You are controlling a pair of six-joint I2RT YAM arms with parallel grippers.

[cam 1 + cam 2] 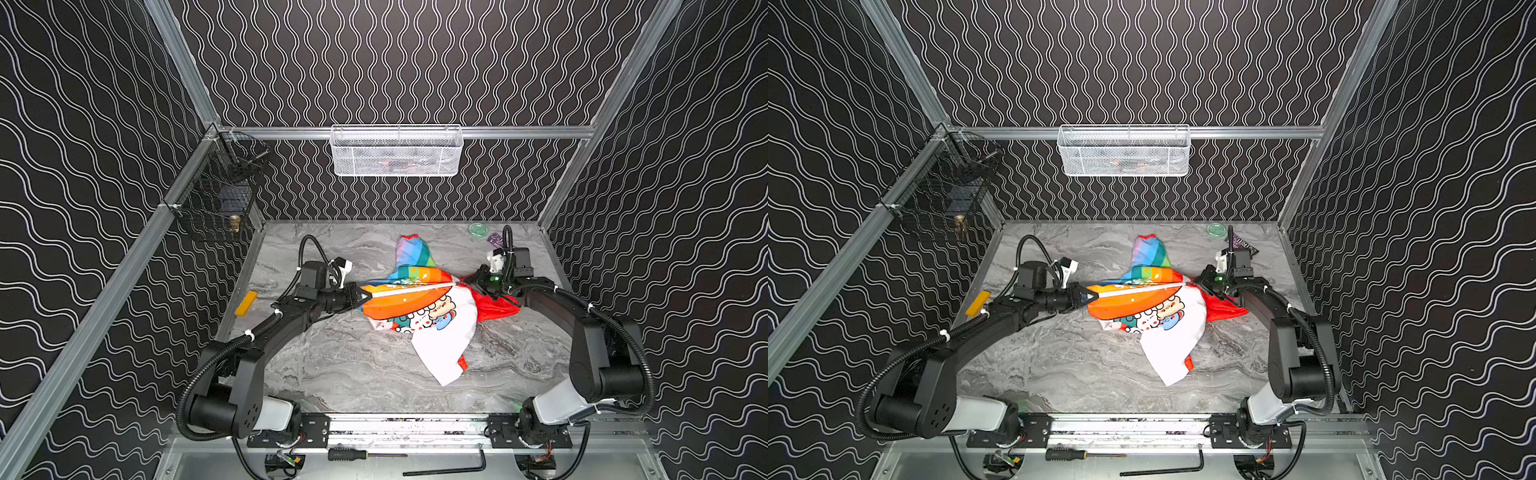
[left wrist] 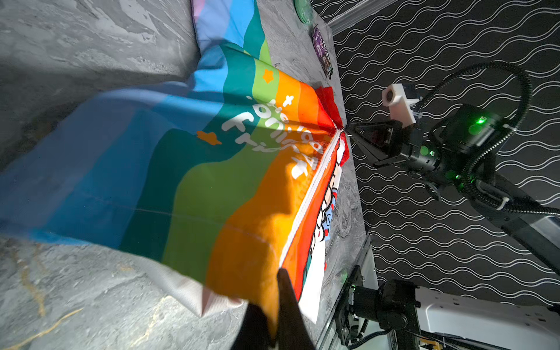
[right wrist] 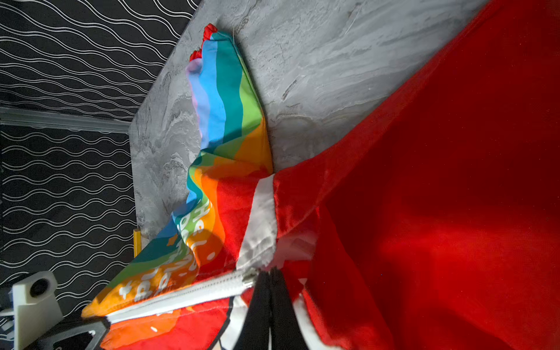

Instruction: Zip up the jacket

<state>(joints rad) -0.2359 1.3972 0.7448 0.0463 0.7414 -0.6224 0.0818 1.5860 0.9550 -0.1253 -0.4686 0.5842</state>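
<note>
The jacket lies stretched across the middle of the marble table, rainbow front up, red hood to the right, white sleeve toward the front. Its white zipper runs taut between my two grippers with its teeth joined. My left gripper is shut on the orange hem at the zipper's lower end. My right gripper is shut at the metal slider by the collar, where the hood begins; the pull tab itself is hidden between the fingers.
On the back wall hangs a white mesh basket; a black wire basket is on the left wall. A yellow block lies at the table's left edge. A green lid and purple packet sit back right.
</note>
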